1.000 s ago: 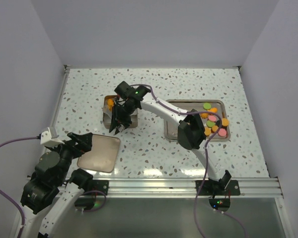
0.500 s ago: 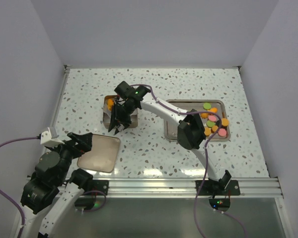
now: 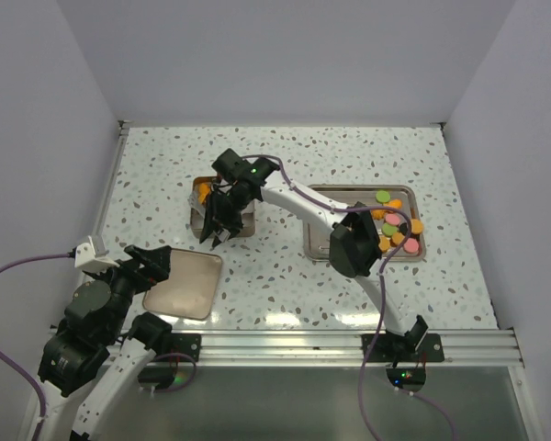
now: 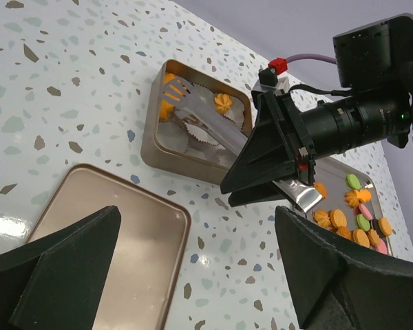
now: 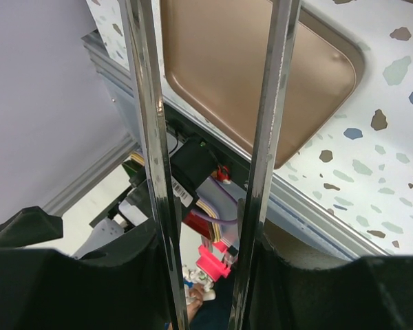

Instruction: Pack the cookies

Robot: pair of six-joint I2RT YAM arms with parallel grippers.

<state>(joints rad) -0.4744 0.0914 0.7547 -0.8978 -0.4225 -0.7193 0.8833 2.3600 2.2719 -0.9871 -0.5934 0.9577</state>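
left gripper [image 3: 150, 261]: jaws spread wide, holding nothing; near-left of the tin [image 4: 151, 141], over the loose lid [image 4: 103, 227].
tin: paper cups [image 4: 193, 137] inside, with at least three orange cookies [image 4: 224, 103] seated in them.
right gripper [image 3: 219, 220]: clamped on metal tongs [image 4: 206, 120] above the tin; tong arms a modest gap apart, tips low at the tin's far-left corner. cannot tell whether they pinch a cookie.
handling: centre the tips over an empty cup, ease off gently, lift straight up.
tray [image 3: 317, 234], right of the tin: remaining cookies, small flat discs, mostly orange, some pink and green.
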